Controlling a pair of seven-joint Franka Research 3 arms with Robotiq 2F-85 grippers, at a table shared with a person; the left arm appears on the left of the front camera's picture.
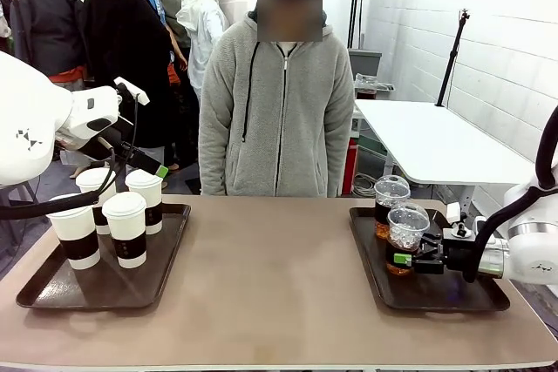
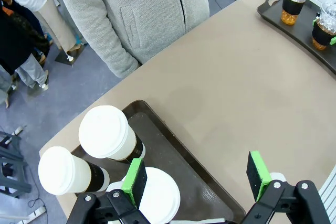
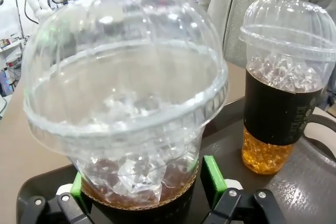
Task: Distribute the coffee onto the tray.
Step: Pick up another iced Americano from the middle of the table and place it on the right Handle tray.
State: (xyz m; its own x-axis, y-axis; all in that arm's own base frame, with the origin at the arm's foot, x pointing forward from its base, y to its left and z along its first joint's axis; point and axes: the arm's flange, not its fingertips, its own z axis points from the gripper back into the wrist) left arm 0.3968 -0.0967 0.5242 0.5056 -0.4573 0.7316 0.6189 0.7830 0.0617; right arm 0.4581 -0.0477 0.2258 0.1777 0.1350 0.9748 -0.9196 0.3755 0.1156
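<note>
The right gripper [image 1: 417, 260] stands with jaws spread either side of the near clear dome-lidded plastic cup of iced brown drink [image 1: 406, 237] on the right dark tray [image 1: 488, 298], pads not visibly pressing. Likely heavy, slick, thin-walled: grip the banded lower body. The left gripper [image 2: 198, 184] hovers open, empty, above four white lidded paper cups [image 2: 107, 133] at left

The front view looks across the table [image 1: 279, 276] from its near edge; the left wrist view looks down on its left end, the right wrist view sits close over the right tray [image 3: 310, 182]; all share the iced cups [image 1: 408, 226]
</note>
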